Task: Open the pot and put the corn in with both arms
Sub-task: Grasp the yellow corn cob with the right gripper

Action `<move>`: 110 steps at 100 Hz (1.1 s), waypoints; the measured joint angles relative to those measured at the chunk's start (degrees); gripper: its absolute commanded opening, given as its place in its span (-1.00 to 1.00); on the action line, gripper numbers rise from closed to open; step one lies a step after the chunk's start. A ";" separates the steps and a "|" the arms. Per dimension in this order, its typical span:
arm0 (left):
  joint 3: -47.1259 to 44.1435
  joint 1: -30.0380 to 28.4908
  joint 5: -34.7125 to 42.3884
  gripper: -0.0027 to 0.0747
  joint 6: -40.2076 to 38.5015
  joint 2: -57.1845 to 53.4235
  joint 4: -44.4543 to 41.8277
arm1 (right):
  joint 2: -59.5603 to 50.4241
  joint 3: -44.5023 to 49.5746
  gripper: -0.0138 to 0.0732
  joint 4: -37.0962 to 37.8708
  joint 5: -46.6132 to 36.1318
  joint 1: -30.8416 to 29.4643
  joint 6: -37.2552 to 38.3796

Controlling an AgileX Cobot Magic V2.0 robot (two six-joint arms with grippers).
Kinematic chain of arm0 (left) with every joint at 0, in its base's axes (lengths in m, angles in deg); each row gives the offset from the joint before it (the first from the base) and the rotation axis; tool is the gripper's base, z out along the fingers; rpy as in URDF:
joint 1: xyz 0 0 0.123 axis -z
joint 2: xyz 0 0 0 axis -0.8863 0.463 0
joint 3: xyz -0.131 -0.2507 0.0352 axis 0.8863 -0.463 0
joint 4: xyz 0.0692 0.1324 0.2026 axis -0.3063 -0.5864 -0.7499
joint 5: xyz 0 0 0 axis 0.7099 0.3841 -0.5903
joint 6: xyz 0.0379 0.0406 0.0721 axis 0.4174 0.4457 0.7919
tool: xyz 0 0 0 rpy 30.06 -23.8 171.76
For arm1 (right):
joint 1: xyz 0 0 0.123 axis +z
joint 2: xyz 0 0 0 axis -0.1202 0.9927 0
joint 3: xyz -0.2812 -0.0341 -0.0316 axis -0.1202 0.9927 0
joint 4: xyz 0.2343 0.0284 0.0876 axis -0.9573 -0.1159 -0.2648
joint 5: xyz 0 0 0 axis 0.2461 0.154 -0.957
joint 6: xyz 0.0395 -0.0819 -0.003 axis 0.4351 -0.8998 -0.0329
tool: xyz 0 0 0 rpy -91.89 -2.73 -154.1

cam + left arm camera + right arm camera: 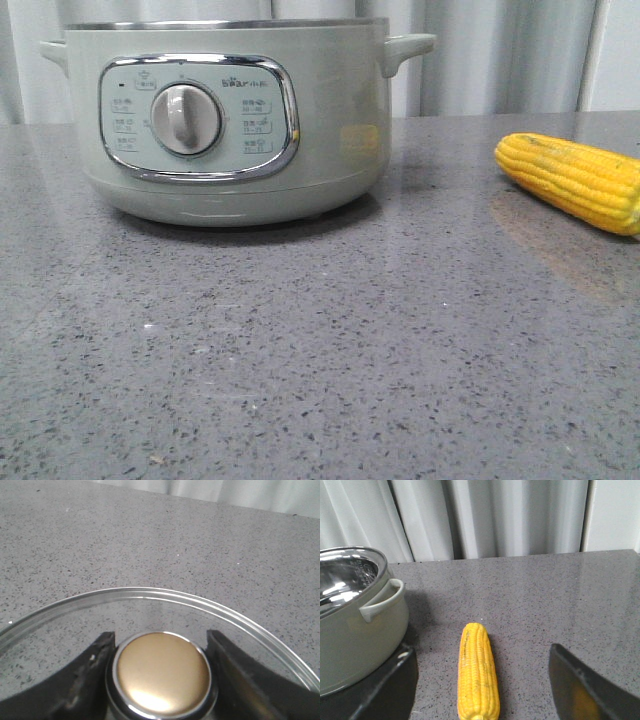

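The pale-green pot (230, 120) stands at the back left of the table with no lid on it; its steel inside shows in the right wrist view (345, 580). My left gripper (161, 645) is shut on the gold knob (162, 672) of a glass lid (150, 592), and grey tabletop shows through the glass. The yellow corn (575, 180) lies on the table at the right. My right gripper (481, 652) is open above the corn (477, 675), one finger on each side of it, not touching. Neither gripper shows in the front view.
The grey speckled table (320, 350) runs to a pale curtain (510, 515) at the back. The pot's side handle (382, 600) is close to one of my right gripper's fingers (390, 690).
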 measured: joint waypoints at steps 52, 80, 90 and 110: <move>0.21 0.00 5.01 0.05 -1.02 -12.91 0.00 | 18.81 -10.90 0.34 -0.50 11.69 0.00 -0.10; 0.21 0.00 0.05 -0.23 -1.37 -31.55 -3.95 | 39.51 -24.00 0.34 -0.85 21.76 0.00 -1.52; 0.21 0.00 -3.82 -0.23 -1.37 -36.72 -5.64 | 44.53 -25.41 0.34 -1.84 22.20 0.14 -2.02; 0.21 0.00 -11.61 -0.23 -1.37 -44.42 -6.36 | 52.27 -25.64 0.34 -2.07 21.59 3.16 -2.60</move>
